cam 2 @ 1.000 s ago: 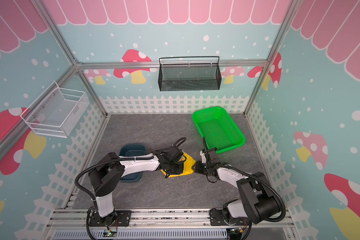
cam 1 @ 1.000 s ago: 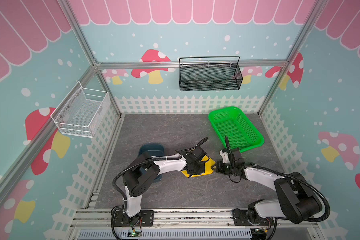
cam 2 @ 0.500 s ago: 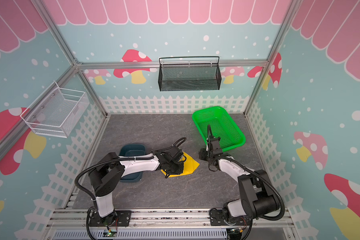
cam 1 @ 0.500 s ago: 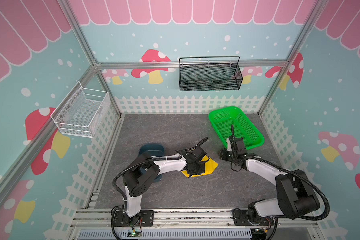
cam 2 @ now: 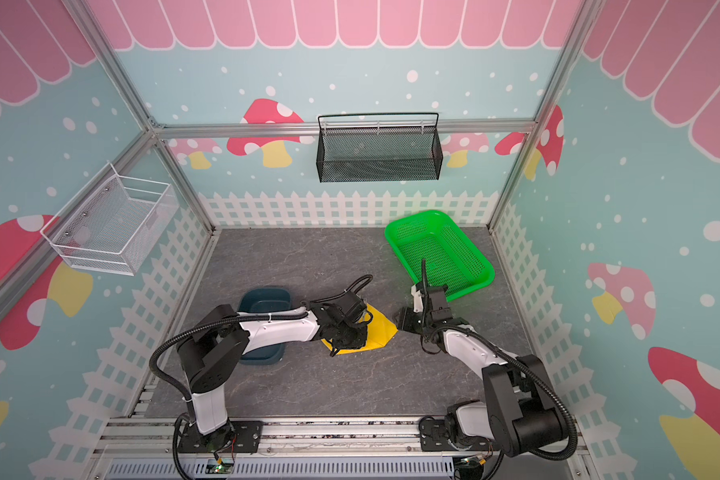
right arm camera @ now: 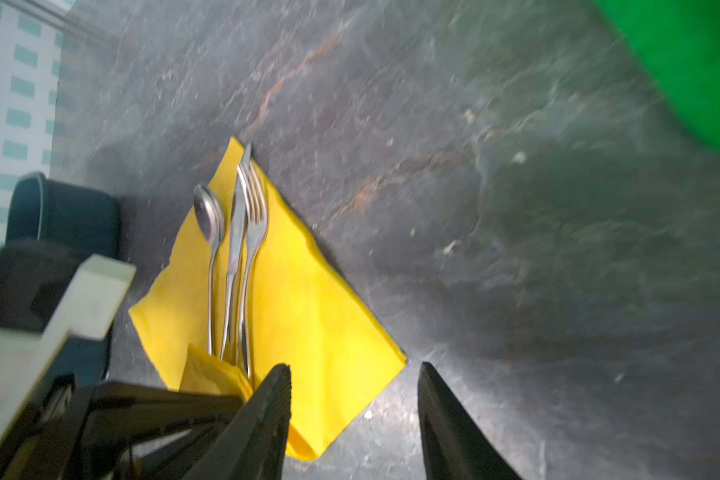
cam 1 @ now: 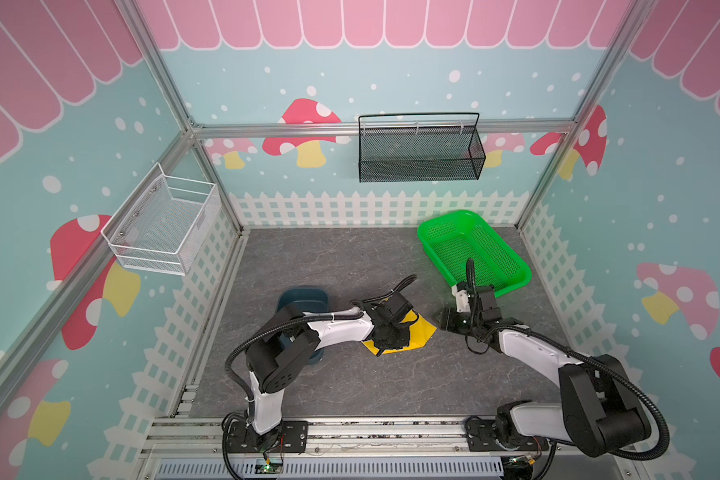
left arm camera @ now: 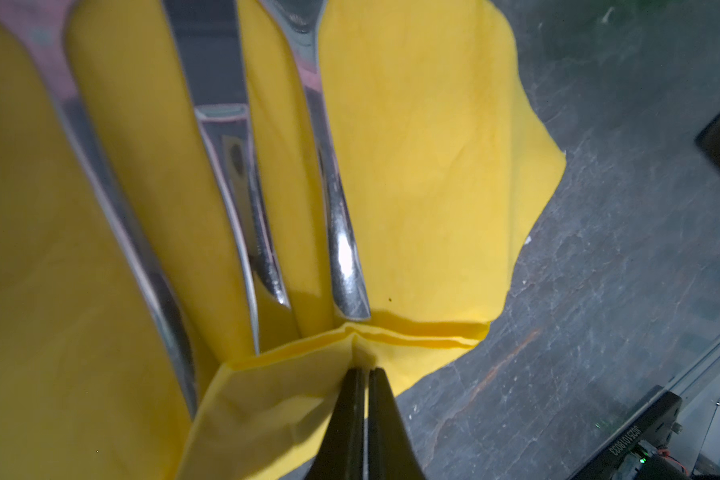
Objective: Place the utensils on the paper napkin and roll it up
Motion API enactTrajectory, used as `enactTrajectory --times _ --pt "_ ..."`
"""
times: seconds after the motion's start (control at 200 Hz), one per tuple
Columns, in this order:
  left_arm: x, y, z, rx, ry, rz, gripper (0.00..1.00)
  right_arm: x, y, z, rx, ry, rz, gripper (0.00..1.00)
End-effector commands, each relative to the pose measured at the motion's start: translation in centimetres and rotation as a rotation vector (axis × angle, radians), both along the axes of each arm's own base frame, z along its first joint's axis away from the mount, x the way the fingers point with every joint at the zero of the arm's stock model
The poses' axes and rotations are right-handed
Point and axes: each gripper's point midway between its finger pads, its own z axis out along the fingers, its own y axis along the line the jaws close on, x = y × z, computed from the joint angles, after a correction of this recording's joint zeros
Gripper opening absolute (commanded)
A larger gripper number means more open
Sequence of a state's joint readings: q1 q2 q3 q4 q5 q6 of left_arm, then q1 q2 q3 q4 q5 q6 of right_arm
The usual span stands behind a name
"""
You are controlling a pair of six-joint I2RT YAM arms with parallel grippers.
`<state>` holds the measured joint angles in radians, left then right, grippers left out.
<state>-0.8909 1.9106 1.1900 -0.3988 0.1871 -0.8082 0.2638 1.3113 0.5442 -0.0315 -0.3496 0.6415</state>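
- Since a second ago the right gripper [right arm camera: 354, 368] has drawn back off the paper napkin [right arm camera: 308, 316]. Its jaws stand apart, empty, just beside the sheet's corner.
- Thin, bright yellow and creased, the napkin lies on the grey stone-patterned desk [right arm camera: 495, 187].
- On it, side by side, lie the slim polished-steel spoon [right arm camera: 208, 216], knife [right arm camera: 238, 224] and fork [right arm camera: 256, 208].
- At their handle ends the left gripper [left arm camera: 364, 370] pinches a raised napkin fold.

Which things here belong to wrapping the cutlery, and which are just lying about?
For the job: napkin, corner pinched by the left fingers; spoon, knife and fork lying on it; right fingers, open beside it.
Lying about: green basket, blue tray, black wire basket on the back wall, white wire basket on the side wall.
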Motion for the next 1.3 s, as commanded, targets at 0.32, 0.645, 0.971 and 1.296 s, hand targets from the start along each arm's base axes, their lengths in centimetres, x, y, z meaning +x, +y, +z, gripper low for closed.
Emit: enactTrajectory --times 0.32,0.645,0.971,1.296 --pt "0.2 0.1 0.2 0.011 -0.007 0.018 0.09 -5.3 3.7 -2.7 0.160 0.161 0.073 0.54" --pt "0.2 0.2 0.1 0.014 -0.009 0.019 0.09 -4.2 4.9 -3.4 0.232 0.185 0.052 0.55" --pt "0.3 0.2 0.0 0.018 -0.010 0.018 0.08 -1.9 6.7 0.1 0.397 0.076 0.058 0.57" --pt "0.3 0.3 -0.1 0.022 -0.011 0.018 0.08 -2.4 5.7 -0.8 0.338 0.110 0.019 0.57"
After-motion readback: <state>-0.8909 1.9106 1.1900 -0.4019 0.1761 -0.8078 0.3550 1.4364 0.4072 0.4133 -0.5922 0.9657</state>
